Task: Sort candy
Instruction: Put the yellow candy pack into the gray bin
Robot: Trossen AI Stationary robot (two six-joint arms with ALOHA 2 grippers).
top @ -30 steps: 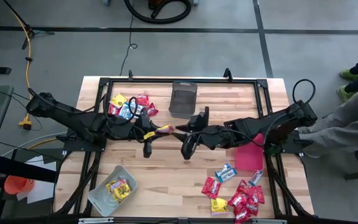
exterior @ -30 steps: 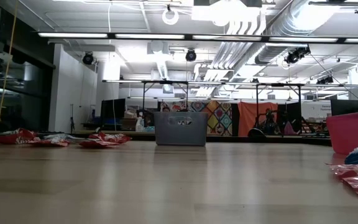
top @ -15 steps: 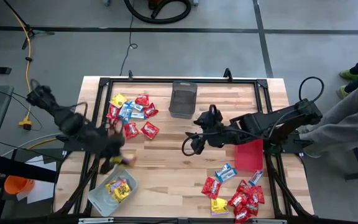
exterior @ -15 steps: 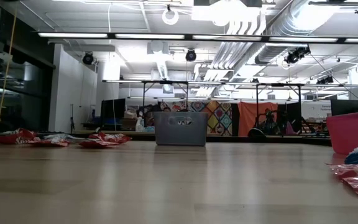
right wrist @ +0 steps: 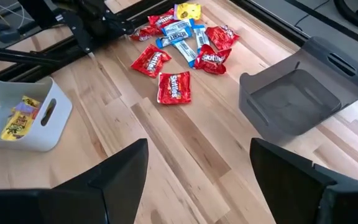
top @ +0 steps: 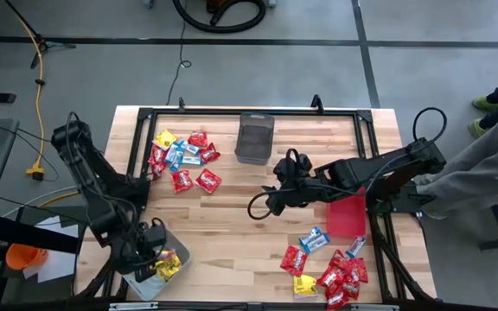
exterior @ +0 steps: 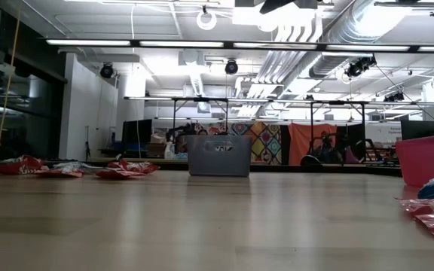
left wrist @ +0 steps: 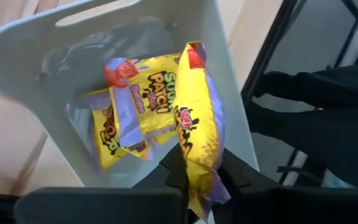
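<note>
Poised over the opaque light grey plastic bin [left wrist: 17, 43] at the table's near left, left gripper [left wrist: 197, 171] pinching a yellow, crinkly wrapped candy packet [left wrist: 196, 124] by its edge, seemingly light, limp and slippery; right gripper [right wrist: 197, 168] spread wide, empty, mid-table.

Glossy candy [left wrist: 194, 112], matt plastic bin [left wrist: 23, 43], wood table [top: 232, 233]

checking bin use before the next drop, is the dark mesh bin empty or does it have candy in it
Empty: the right wrist view looks into the dark mesh bin and shows only bare floor, no packets.
</note>
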